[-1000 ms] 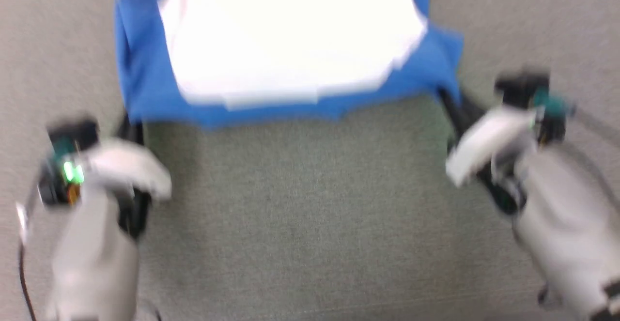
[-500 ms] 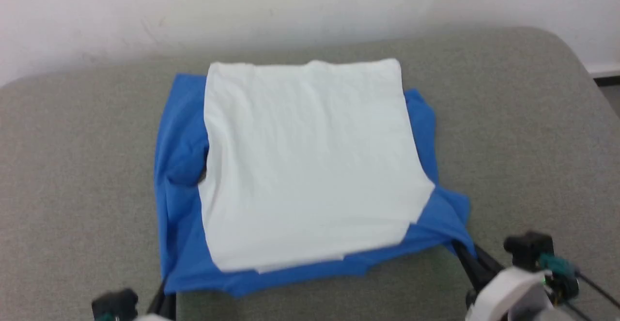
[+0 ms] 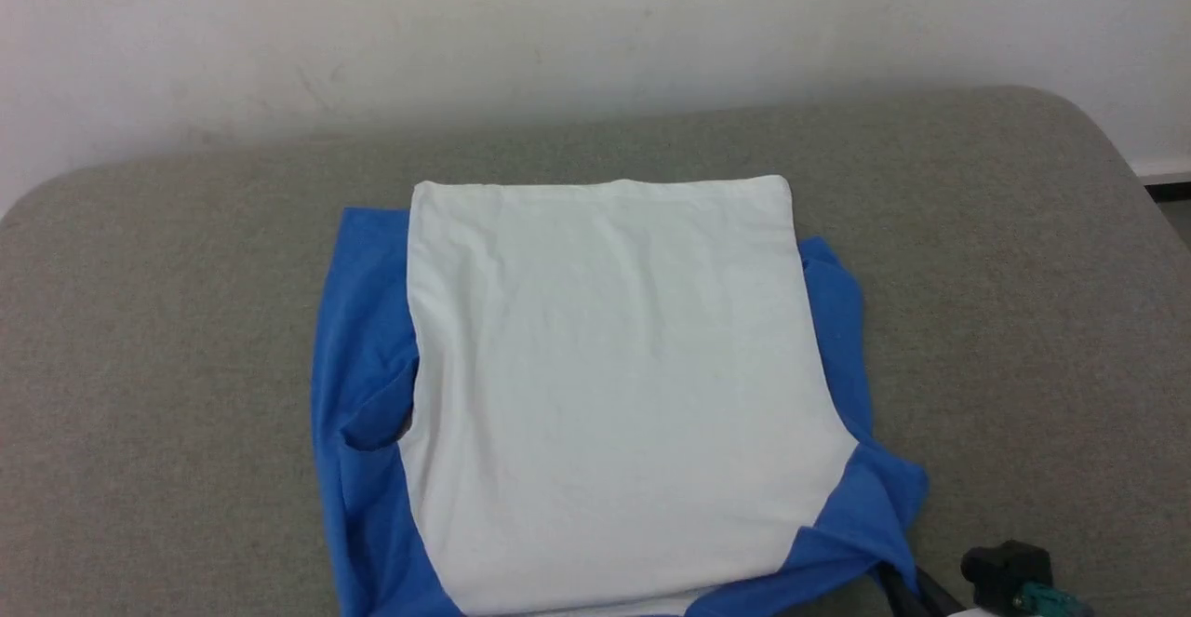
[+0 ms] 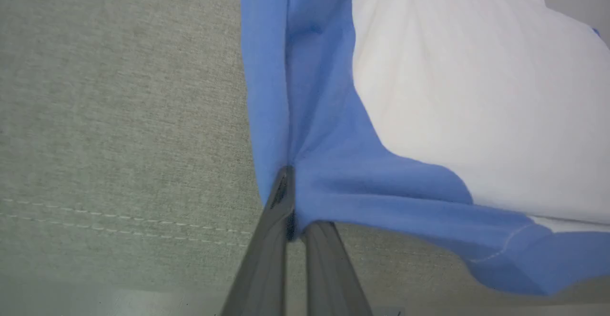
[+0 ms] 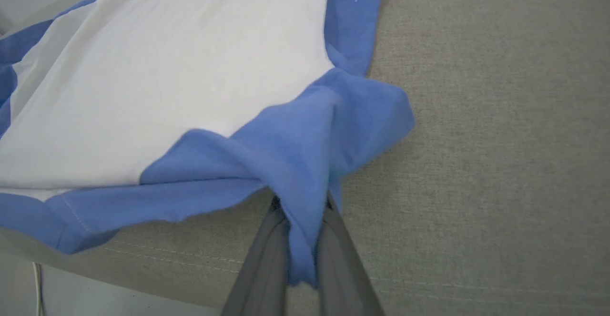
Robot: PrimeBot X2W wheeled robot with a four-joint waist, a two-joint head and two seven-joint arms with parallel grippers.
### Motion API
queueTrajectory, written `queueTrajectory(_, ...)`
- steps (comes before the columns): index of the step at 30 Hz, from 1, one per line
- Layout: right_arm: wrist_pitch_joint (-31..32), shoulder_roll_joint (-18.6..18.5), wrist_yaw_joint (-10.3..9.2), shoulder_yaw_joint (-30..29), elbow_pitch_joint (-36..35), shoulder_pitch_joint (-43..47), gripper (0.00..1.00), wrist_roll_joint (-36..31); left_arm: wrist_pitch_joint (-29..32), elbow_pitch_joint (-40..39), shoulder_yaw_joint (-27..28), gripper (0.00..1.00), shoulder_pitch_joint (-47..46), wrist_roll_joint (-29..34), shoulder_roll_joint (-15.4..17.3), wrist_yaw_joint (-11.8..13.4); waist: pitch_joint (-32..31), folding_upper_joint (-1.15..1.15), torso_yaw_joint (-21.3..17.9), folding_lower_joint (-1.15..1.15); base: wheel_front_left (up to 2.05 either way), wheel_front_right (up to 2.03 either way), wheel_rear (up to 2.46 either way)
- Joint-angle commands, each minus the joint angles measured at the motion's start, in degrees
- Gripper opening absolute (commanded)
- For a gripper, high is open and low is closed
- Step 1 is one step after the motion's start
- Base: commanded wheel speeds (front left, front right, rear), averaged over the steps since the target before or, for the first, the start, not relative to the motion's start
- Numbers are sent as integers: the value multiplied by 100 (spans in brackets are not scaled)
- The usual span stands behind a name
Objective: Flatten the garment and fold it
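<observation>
one garment [image 3: 605,394] on show, and it's a single folded bundle in the middle of the padded grey surface [image 3: 1023,273], with the pale wall [image 3: 558,31] behind. one squared white panel lies on top. blue fabric peeks out on three sides: a strip down the left, a strip down the right, and a band along the near edge. the far edge is straight and white.

two grippers are in play, one at each near corner. the left gripper [image 4: 293,211] comes in low over the surface, its two long dark fingers running up the left wrist view to the near left corner of the bundle. they're drawn close together with the blue edge nipped between them. the cloth gathers into a crease right at the tips and fans away from there.

over to the right gripper [image 5: 301,220], and it mirrors that at the near right corner. in the right wrist view its two fingers sit narrow with a fold of blue cloth hanging down between them. the blue corner bunches up and drapes over the tips. in the head view those dark fingers slant up and to the left from the bottom right edge and meet the blue corner. a dark block with a teal part sits just beside them.

a line of pale stitching runs across the surface beneath the fingers of both grippers. the near blue hem lies close to the front edge of the padding.
</observation>
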Motion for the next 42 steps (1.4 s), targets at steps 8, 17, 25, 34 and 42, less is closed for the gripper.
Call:
queueTrajectory(8,-270,171,-55,43,-108,123,100,-57,-719,444,-100,100,-469,-152,-148,-264,-55,0,37,0,0,0,0)
queueTrajectory(17,-704,384,-55,-360,-1492,607,100,-113,-1189,-575,134,100,-405,-65,-139,-157,-255,0,39,0,0,0,0)
queueTrajectory(25,-378,530,-55,-657,-2687,772,100,-220,-923,-1509,331,100,-539,23,189,33,-208,0,-125,0,0,0,0)
queueTrajectory(34,-197,577,-55,-844,-3453,315,100,-194,-314,-1206,502,100,-2506,-23,699,62,774,0,-297,0,0,0,0)
queueTrajectory(42,-260,581,-55,-687,-3548,-403,100,-191,783,200,352,100,-5033,-163,1426,-362,1884,0,-595,0,0,0,0)
